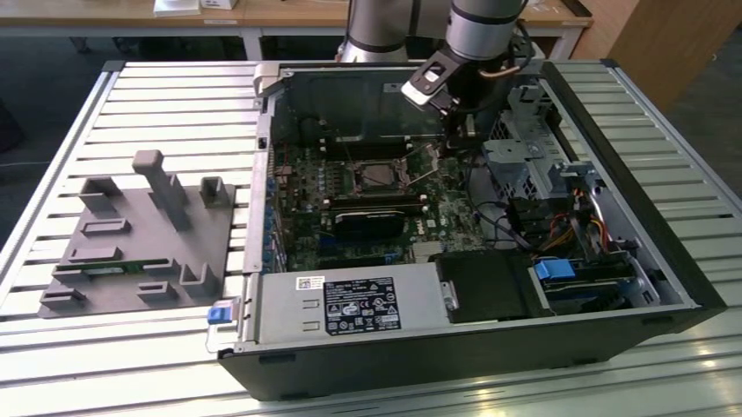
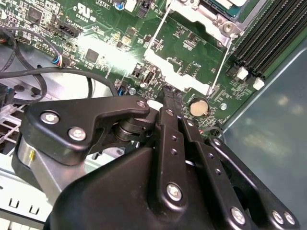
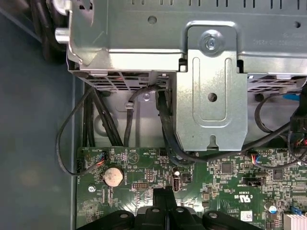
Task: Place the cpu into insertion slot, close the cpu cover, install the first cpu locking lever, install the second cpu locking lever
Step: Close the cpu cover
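**Labels and board print: none legible**

In the exterior view, a black label (image 1: 360,306) with white print and symbols and a small white barcode sticker (image 1: 309,281) are carried on the grey power supply housing (image 1: 278,317), but nothing on them can be read. Fine white lettering is printed across the green motherboard (image 2: 187,43) (image 3: 225,187) in both wrist views, yet no word or number can be made out with certainty.

We seem to be in a robotics lab or workshop. An opened desktop computer case (image 1: 464,365) lies on its side on a table (image 1: 174,95) of pale metal slats, with a grey moulded fixture (image 1: 139,234) beside it. A robot arm (image 1: 481,26) reaches into the case above the green motherboard (image 1: 301,187), and wooden desks (image 1: 290,10) stand behind.
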### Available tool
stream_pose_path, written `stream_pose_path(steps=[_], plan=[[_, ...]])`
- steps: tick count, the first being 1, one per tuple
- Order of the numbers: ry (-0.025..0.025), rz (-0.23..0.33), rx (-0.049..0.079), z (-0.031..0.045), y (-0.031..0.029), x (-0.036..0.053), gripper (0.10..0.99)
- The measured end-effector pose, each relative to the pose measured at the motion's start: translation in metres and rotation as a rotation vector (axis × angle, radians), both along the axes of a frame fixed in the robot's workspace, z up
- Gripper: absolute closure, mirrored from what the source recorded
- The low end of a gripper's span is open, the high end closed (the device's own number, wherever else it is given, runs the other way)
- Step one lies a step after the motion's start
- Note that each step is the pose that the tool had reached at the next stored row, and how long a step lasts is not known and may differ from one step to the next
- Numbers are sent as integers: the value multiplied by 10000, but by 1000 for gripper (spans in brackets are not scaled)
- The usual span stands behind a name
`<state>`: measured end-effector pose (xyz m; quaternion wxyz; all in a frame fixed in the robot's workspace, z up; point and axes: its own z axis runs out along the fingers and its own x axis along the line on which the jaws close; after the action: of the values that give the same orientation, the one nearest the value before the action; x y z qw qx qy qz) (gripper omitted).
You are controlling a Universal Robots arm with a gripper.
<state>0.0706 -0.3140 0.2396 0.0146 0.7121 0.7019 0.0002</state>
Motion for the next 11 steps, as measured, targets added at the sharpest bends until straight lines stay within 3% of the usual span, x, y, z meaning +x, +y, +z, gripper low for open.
stream_pose_path(steps=[11], plan=[[0, -1, -1, -15, 1, -99, 980]])
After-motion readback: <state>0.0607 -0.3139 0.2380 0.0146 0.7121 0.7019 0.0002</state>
